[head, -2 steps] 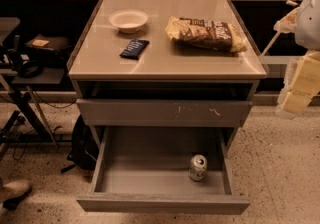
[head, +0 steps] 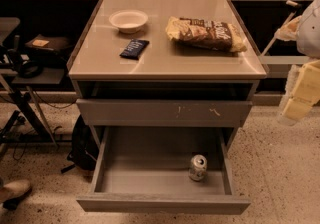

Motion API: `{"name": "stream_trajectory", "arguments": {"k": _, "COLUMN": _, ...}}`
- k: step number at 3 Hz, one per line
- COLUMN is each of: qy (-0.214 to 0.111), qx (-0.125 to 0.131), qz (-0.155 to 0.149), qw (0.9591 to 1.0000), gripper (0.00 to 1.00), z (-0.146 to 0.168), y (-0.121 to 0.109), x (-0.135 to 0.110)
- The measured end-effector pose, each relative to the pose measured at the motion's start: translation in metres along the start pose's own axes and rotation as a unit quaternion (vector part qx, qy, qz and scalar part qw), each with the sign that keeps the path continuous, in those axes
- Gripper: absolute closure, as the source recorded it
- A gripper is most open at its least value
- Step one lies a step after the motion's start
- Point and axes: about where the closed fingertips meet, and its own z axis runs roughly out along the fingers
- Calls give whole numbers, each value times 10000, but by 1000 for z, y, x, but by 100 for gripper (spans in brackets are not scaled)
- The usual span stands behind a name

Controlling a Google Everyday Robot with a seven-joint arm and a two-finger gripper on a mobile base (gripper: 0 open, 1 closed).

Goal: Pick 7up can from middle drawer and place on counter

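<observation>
Gripper (head: 299, 99) hung just off the counter's (head: 165, 63) right side, above its top; whether it was wide or narrow could not be told. One can (head: 198, 167) stood upright, long axis vertical, tab end up, in the right front part of the open drawer (head: 145, 170) below the counter. On the counter lay one bowl (head: 128, 20), one dark packet (head: 134, 48) and one chip bag (head: 205, 33).

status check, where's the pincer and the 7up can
Pincer at right edge, outside drawer. Small silver-and-green aluminium can upright in open grey drawer, untouched. Nothing covering it.
</observation>
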Motion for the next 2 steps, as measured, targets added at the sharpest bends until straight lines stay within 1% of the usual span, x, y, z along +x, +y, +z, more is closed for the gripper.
{"name": "stream_trajectory", "arguments": {"k": 1, "qy": -460, "qx": -603, "qz": 422, "qw": 9962, "gripper": 0, "z": 67, "y": 17, "x": 33}}
{"name": "stream_trajectory", "arguments": {"k": 2, "qy": -896, "qx": -1227, "qz": 1202, "qw": 9811, "gripper": 0, "z": 161, "y": 52, "x": 75}}
